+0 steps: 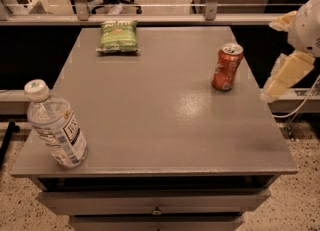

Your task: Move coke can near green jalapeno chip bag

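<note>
Grey desk (160, 125) w/ drawers (155, 201) below. Clear water bottle (57, 127), white cap, at front-left corner, well apart from pincer (277, 57) off right edge.

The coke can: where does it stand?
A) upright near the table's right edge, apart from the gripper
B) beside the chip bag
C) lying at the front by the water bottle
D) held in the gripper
A: the coke can stands upright near the right edge of the table, and the gripper hangs beyond that edge, not touching it.
</note>
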Robot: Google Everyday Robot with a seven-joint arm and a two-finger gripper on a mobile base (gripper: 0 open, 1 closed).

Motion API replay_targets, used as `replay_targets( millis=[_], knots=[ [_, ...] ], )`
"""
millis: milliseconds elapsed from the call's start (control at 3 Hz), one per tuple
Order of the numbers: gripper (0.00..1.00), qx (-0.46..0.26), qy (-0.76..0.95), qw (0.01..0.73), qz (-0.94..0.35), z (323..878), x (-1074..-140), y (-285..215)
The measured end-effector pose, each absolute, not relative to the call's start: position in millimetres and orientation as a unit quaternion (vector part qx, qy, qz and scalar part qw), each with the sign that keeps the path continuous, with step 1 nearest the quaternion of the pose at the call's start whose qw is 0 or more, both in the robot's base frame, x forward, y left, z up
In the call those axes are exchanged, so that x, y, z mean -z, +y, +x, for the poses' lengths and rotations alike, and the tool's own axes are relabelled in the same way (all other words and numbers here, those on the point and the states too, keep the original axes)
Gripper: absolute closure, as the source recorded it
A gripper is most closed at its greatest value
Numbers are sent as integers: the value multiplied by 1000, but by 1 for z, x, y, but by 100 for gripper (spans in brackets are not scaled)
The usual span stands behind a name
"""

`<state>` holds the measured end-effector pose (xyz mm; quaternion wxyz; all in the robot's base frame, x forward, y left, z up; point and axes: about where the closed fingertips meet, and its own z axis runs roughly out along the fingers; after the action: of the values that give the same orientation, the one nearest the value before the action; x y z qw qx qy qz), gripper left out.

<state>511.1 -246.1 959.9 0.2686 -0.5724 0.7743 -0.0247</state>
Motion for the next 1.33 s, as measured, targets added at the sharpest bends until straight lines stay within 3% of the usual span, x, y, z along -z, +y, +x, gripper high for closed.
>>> replay_targets(
  millis=[667, 1333],
  knots=[
    [0, -40, 764, 370, -526, 583, -932, -248],
    [0, -150, 739, 445, -483, 615, -898, -226]
  ],
)
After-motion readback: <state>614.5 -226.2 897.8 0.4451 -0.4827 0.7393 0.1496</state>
